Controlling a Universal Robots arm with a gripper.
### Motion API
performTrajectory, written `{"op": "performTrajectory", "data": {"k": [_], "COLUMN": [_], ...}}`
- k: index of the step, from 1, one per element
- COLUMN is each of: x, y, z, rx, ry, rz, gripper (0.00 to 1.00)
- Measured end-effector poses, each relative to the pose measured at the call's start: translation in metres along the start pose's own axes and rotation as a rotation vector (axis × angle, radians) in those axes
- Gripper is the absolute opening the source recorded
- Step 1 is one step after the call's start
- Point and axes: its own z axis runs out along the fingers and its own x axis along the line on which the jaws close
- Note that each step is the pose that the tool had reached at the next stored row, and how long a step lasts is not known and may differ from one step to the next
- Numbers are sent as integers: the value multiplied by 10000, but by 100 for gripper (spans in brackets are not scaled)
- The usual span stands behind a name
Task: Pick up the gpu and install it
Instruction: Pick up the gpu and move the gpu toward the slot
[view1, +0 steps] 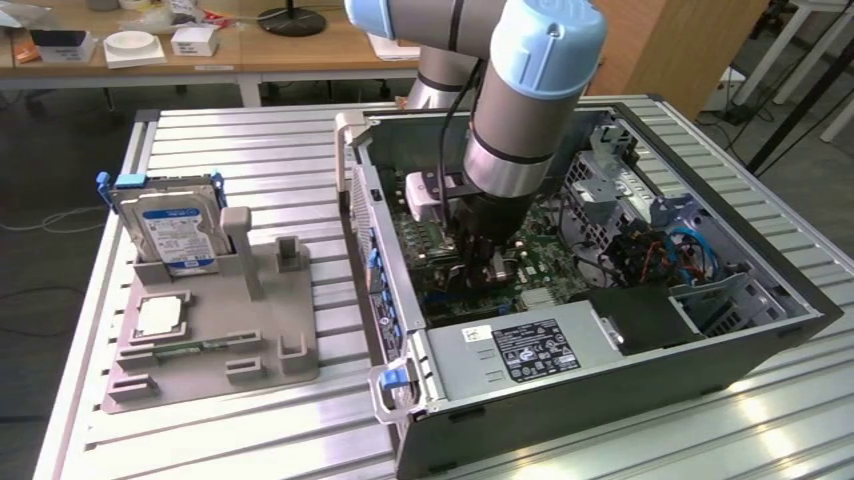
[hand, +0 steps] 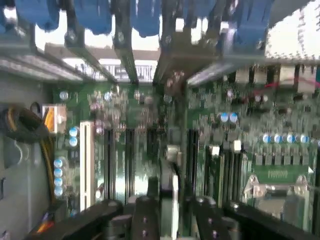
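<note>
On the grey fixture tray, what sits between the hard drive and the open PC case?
In the exterior view, grey upright holder posts of the fixture tray stand between the hard drive and the PC case; no card is in them.

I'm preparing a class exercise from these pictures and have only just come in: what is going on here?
A robot arm is reaching down into an open computer case lying on a metal table. Its gripper holds a thin card edge-on, apparently the gpu, just above the slots of the green motherboard. Whether the card is seated cannot be told. Beside the case, a grey holder carries a hard drive with a blue label.
</note>
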Motion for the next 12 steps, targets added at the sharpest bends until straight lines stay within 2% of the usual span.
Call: {"op": "performTrajectory", "data": {"k": [2, 3, 5, 8, 9, 12], "x": [0, 0, 0, 0, 0, -1], "y": [-2, -3, -3, -3, -3, -3], "z": [-1, -2, -1, -1, -2, -22], "rx": [0, 0, 1, 0, 0, -1], "ry": [3, 4, 3, 3, 3, 2], "rz": [-4, -5, -4, -5, -5, -4], "gripper": [40, 40, 51, 57, 64, 64]}}
